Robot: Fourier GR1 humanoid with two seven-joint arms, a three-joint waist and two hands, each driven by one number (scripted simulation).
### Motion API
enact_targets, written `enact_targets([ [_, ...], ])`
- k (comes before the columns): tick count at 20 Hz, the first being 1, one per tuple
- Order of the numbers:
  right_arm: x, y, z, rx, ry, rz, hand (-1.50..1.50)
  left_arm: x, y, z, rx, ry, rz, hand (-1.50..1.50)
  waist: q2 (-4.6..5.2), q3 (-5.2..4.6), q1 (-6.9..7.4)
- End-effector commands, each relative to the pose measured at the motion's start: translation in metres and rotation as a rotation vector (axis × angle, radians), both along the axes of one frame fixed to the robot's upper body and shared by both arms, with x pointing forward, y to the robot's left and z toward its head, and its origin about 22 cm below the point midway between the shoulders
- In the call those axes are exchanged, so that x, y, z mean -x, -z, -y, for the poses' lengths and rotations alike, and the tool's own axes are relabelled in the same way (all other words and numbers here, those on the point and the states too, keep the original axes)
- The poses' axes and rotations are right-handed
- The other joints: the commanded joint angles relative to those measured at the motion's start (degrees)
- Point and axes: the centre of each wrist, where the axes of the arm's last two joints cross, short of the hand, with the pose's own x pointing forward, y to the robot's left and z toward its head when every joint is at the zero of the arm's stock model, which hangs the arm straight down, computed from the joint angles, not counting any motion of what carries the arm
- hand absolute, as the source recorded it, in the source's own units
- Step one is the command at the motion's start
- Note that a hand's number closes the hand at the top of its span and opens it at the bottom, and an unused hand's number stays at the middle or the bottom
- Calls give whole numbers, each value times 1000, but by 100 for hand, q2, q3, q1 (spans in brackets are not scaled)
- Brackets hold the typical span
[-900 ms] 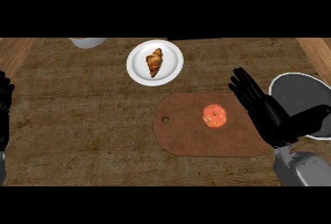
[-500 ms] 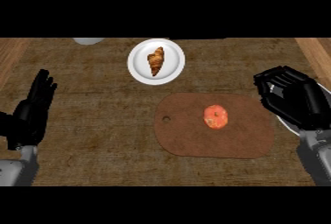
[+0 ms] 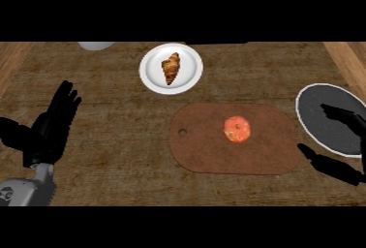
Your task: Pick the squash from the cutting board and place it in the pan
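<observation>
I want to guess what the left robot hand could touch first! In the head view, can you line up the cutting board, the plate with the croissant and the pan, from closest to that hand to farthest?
From the left robot hand, open at the view's left:
1. Plate with the croissant, up and to the right of the hand.
2. Cutting board, in the middle, holding the squash.
3. Pan, far at the right edge.
The plate and the board's near edge are almost tied.

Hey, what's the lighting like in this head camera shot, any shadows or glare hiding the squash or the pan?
Head view: even, dim light, no glare; the squash shows plainly on the cutting board; the right robot hand is black against the dark pan, but their outlines stay distinct; the left robot hand stands out against the counter.
</observation>
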Motion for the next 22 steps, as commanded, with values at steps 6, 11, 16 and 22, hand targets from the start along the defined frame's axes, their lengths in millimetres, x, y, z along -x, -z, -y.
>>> enact_targets([
  [6,-11,-70,-14,254,-29,-81,-150,-12,-33,1,17,48,6,0,32,-4,213],
  [11,-31,-89,-34,500,-10,-238,-150,-11,-23,22,6,64,8,0,56,-11,376],
  [16,-59,-111,-67,592,-67,-381,-150,-11,-10,16,6,57,-1,0,66,-11,372],
  [22,-60,-80,-95,716,-220,-694,-150,-12,-13,17,-3,54,-6,0,59,-8,328],
])
